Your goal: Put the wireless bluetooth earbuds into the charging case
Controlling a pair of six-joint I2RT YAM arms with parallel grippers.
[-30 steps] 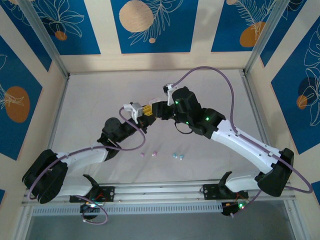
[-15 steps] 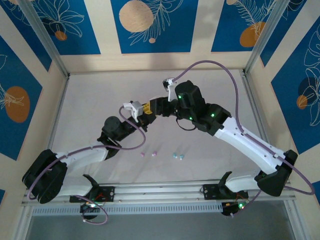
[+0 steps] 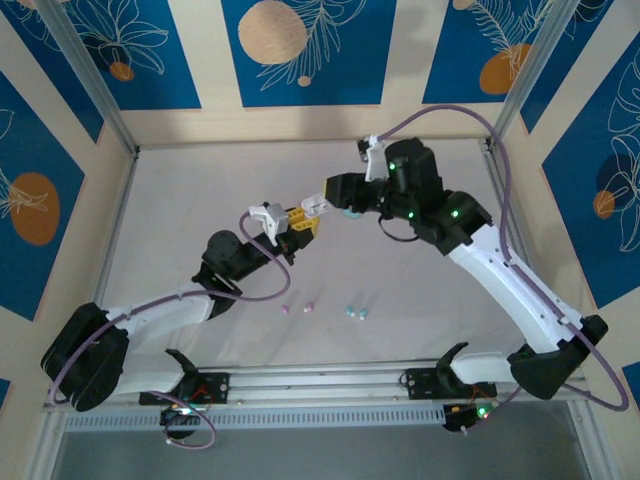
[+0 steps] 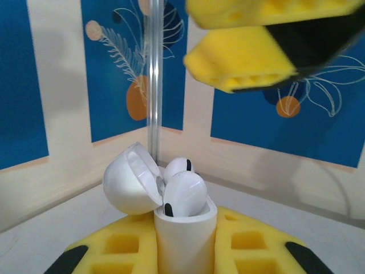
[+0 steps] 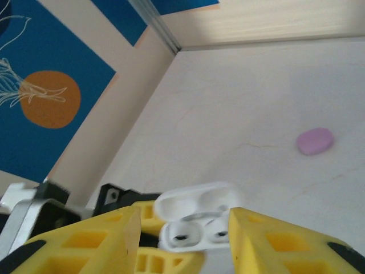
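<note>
**A:** What is the left gripper [image 4: 185, 251] doing?
**B:** It's clamped on the white charging case [image 4: 185, 228], holding it upright above the table [image 3: 180, 220]. The lid [image 4: 130, 185] is swung open to the left, and both white earbuds [image 4: 183, 193] sit in their wells.
**A:** And the right gripper [image 5: 183, 225]?
**B:** Its jaws are spread with nothing between them, and it hovers just beside the case at mid-table.
**A:** So which step is this?
**B:** I'd judge the white pair is seated. Closing the lid looks like the next job — a gentle push from the right fingers [image 4: 245, 60], without knocking the buds.
**A:** What's left after that?
**B:** A pink bud [image 3: 285, 309] and a teal bud [image 3: 350, 311] lie loose with their mates on the near side — and a pink case [image 5: 315, 141] rests on the table well apart.
</note>
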